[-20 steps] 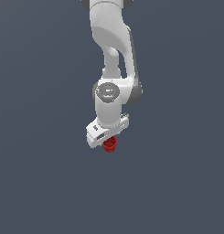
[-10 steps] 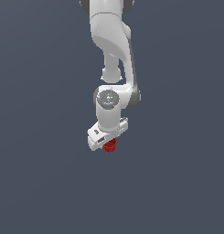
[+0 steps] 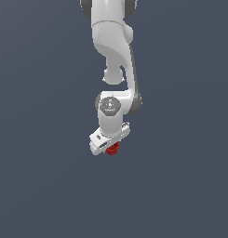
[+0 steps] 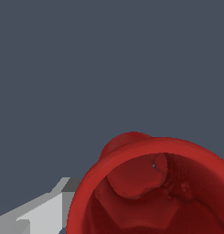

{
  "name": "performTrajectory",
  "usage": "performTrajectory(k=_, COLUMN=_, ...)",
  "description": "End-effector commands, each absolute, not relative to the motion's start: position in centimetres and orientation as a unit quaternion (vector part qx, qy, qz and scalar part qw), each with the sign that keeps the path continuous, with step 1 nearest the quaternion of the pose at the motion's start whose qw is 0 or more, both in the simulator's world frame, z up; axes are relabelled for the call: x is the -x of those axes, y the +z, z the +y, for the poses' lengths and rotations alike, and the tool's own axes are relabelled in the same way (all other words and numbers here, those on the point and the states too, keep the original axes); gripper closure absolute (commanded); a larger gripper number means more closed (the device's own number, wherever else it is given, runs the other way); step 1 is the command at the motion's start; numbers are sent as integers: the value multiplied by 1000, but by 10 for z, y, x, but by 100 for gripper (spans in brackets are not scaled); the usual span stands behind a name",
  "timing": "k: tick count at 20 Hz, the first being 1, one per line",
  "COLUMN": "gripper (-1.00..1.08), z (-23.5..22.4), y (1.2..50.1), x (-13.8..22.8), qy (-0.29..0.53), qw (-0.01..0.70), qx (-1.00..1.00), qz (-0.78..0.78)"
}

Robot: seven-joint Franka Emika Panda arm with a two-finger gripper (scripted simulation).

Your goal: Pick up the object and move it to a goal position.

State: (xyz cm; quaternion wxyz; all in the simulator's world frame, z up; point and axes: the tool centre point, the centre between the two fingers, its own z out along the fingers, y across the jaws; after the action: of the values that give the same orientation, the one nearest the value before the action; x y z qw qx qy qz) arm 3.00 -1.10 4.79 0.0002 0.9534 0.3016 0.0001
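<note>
The red cup sits between the fingers of my white gripper, below the hand in the exterior view, with only its lower part showing. The gripper is still coming down around it and it stands on the ground. In the wrist view the red cup fills the near corner, with its wide rim and hollow inside turned toward the camera. One grey fingertip shows beside the rim; the other finger is hidden behind the cup.
The white arm hangs down from the top of the exterior view. Around it there is only a plain dark grey ground. No goal marker shows in either view.
The arm's wrist joint has moved lower in the exterior view and the hand has come down too, while the red cup has stayed at almost the same spot. The cup is not gripped yet.
</note>
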Motion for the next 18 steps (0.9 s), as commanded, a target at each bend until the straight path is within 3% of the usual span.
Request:
performTrajectory(k=1, gripper=108, z=-10, y=47, x=-30, qy=0, qw=0, qx=-953, qz=302)
performTrajectory(k=18, gripper=108, z=-21, y=67, x=-19, qy=0, qw=0, qx=-953, qz=302)
